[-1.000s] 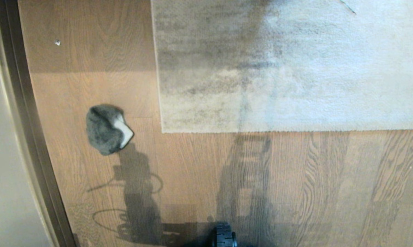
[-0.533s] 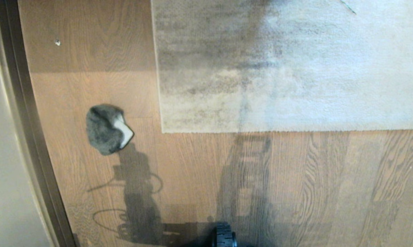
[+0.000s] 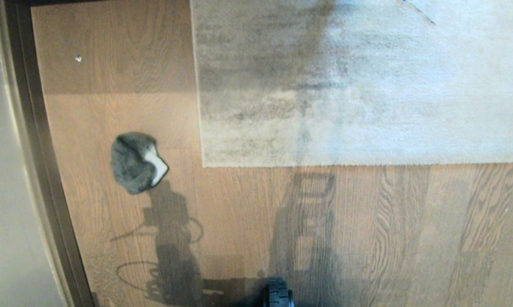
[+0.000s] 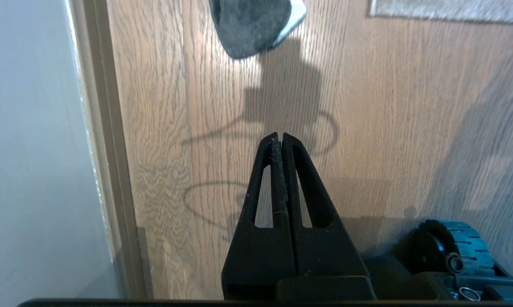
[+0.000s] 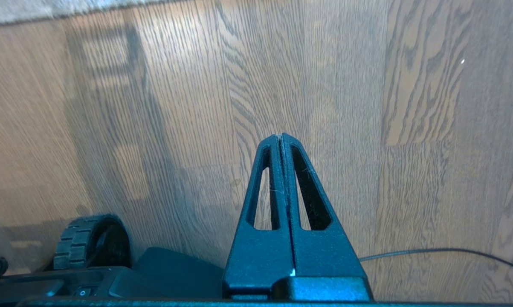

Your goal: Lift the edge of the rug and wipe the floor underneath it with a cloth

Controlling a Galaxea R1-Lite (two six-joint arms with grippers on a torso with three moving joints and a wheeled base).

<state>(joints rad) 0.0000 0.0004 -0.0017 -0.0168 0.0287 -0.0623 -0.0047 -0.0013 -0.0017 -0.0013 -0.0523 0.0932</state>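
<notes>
The grey-beige rug lies flat on the brown wood floor (image 3: pixel 367 230); its near rug edge (image 3: pixel 350 164) runs straight across the head view, with the corner at the left. The dark grey fuzzy cloth (image 3: pixel 137 163), with a white patch on one side, sits on the floor left of that corner; its lower part shows as the cloth (image 4: pixel 250 25) in the left wrist view. My left gripper (image 4: pixel 279 135) hangs shut and empty above bare floor, short of the cloth. My right gripper (image 5: pixel 280 135) is shut and empty over bare planks. Neither arm appears in the head view.
A dark baseboard and pale wall (image 3: pixel 30 170) run along the left. The base's front wheel (image 3: pixel 278 294) sits at the bottom middle. A thin cable (image 5: pixel 452 252) lies on the floor by the right gripper. A small white speck (image 3: pixel 78 58) is at the far left.
The whole head view has shifted slightly down and right, so the camera moved a little. The cloth, the rug and both grippers stay as they were.
</notes>
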